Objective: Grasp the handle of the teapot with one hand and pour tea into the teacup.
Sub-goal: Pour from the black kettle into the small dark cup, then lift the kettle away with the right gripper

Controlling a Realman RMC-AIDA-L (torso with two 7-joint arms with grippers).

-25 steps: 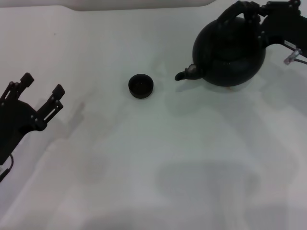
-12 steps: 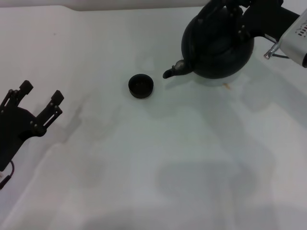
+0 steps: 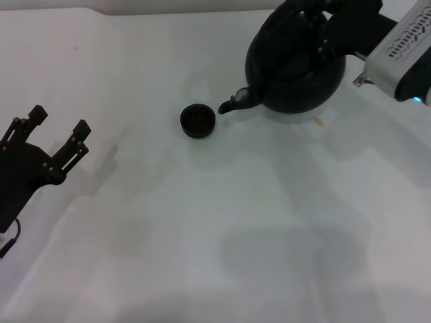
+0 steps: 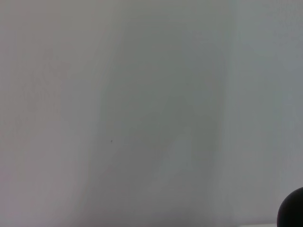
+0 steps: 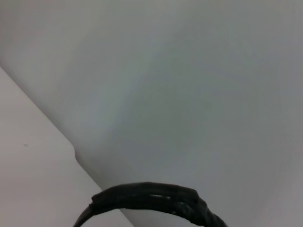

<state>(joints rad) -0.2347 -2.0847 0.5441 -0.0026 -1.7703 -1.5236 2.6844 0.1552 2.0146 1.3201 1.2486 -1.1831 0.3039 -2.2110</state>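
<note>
Now right pincer (image 3: 322, 13) clamped on ribbed black arched handle (image 5: 156, 198), round matte black teapot (image 3: 293, 64) aloft. Advice: centre spout over small dark teacup (image 3: 198, 120), tip slowly. Left pincer (image 3: 54, 138) parked, splayed, empty.

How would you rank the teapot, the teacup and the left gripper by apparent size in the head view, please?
1. teapot, largest.
2. left gripper; nearer the camera and partly cropped, so unsure.
3. teacup, clearly smallest.

The teacup (image 3: 198, 121) stands on the table (image 3: 222, 222), left of the teapot (image 3: 293, 67). The teapot's spout (image 3: 236, 102) points at the teacup, its tip just beside the rim. The left claw (image 3: 50, 134) sits far left, well apart.
</note>
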